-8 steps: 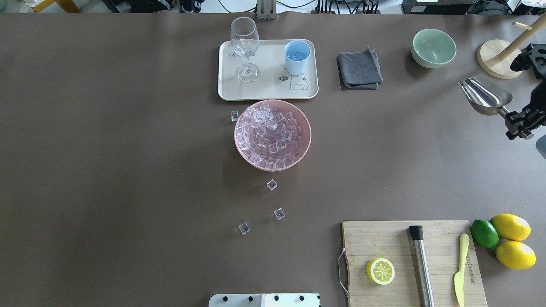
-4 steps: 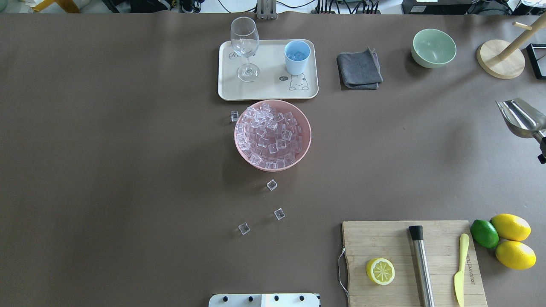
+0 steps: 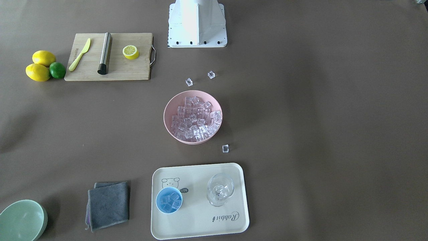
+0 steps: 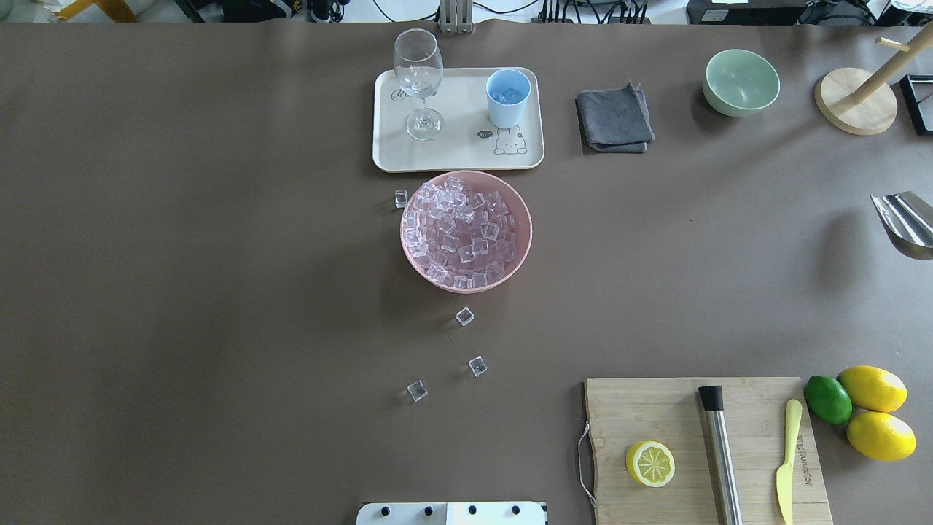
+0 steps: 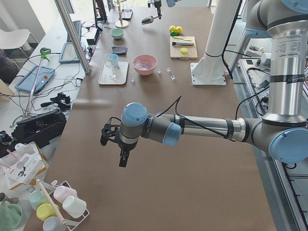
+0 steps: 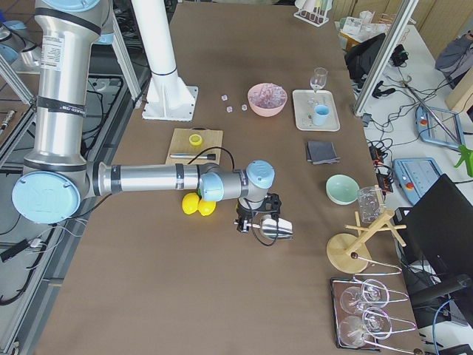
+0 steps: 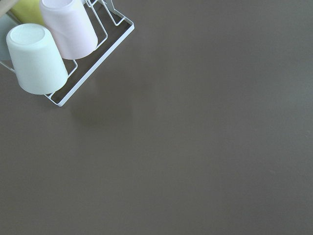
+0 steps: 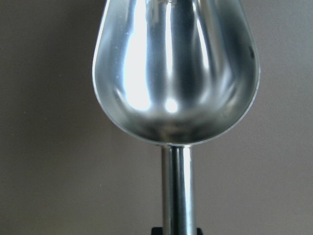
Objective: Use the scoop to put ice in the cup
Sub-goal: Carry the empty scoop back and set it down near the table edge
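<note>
Overhead exterior view: the scoop (image 4: 906, 224) hung above the right edge of the counter (image 4: 219, 292), trough up. Its handle was pinched between the fingers of the right gripper (image 6: 250, 220), as the right wrist view bore out. The cup (image 4: 508, 98), holding a few cubes, stood on a tray (image 4: 452, 157) by the middle of the far edge, near a wine glass (image 4: 419, 73). Most ice (image 4: 461, 230) lay in a pink bowl (image 4: 528, 233) just nearer, with four cubes loose on the counter near it. The left gripper (image 5: 105, 136) hovered over the left end; its fingers were spread.
</note>
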